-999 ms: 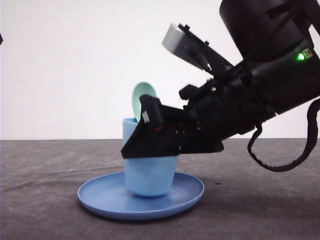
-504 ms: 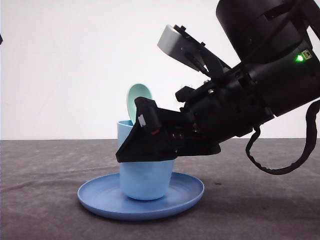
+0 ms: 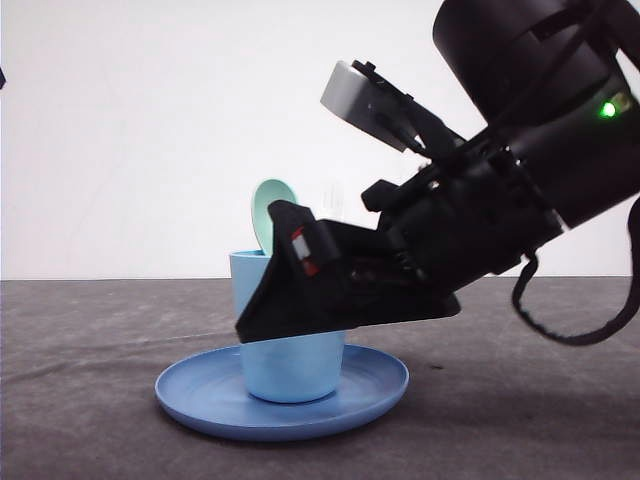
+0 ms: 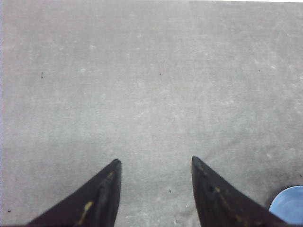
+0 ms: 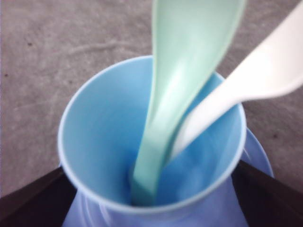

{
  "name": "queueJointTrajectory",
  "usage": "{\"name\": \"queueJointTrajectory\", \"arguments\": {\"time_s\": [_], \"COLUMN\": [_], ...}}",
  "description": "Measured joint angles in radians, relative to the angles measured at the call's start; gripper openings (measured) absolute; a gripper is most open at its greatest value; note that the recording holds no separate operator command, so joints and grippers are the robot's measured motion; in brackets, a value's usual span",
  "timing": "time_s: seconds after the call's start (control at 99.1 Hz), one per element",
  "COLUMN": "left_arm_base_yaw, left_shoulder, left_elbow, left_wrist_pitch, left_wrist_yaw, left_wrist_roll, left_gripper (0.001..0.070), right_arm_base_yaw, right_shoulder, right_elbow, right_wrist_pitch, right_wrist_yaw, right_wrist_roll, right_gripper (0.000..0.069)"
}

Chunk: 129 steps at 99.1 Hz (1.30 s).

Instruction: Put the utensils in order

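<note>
A mint-green spoon [image 3: 270,215] and a white fork [image 5: 246,80] stand in a light blue cup [image 3: 290,375], handles down. The spoon [image 5: 189,56] leans across the cup's mouth beside the fork. The cup [image 5: 99,127] rests on a round blue plate [image 3: 200,395]. My right gripper [image 3: 270,290] reaches in from the right and is shut on the cup, one black finger [image 5: 28,194] pressed to each side of its wall. My left gripper [image 4: 155,161] hangs open over bare grey table with nothing between its fingers.
The grey table [image 3: 80,340] spreads left and right of the plate. The plate's edge [image 4: 289,208] shows near the left gripper's right finger. A white wall stands behind the table.
The right gripper has moved the cup, with spoon and fork in it, a little to the left and down onto the plate. The left gripper has not moved.
</note>
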<state>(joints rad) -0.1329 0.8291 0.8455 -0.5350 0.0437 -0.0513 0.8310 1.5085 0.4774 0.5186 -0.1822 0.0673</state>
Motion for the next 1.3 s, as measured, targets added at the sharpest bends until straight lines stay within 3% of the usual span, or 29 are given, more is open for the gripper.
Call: {"name": "queueJointTrajectory", "arguments": {"time_s": [0.323,0.585,0.817,1.13,1.301], "left_arm_base_yaw": [0.000,0.000,0.000,0.000,0.000], "left_shoulder": [0.000,0.000,0.000,0.000,0.000], "left_elbow": [0.000,0.000,0.000,0.000,0.000], "left_wrist_pitch": [0.000,0.000,0.000,-0.009,-0.034], "left_wrist_yaw": [0.000,0.000,0.000,0.000,0.000], "left_wrist_roll": [0.000,0.000,0.000,0.000,0.000], "left_gripper": [0.0280,0.0280,0.0280,0.0280,0.0280], "right_arm_base_yaw": [-0.047,-0.164,-0.361,-0.663,-0.755], "right_shoulder": [-0.181,-0.302,-0.423,-0.583,-0.612], "right_elbow": [0.134,0.288,0.388,0.389,0.389], "right_wrist_pitch": [-0.539,-1.009,-1.139,-1.306,-1.369], "right_wrist_yaw": [0.007,0.135,0.135,0.132,0.132], "right_wrist_roll": [-0.114,-0.192,-0.129,-0.031,-0.006], "right_gripper": [0.0625,0.0625,0.0625,0.0625,0.0625]}}
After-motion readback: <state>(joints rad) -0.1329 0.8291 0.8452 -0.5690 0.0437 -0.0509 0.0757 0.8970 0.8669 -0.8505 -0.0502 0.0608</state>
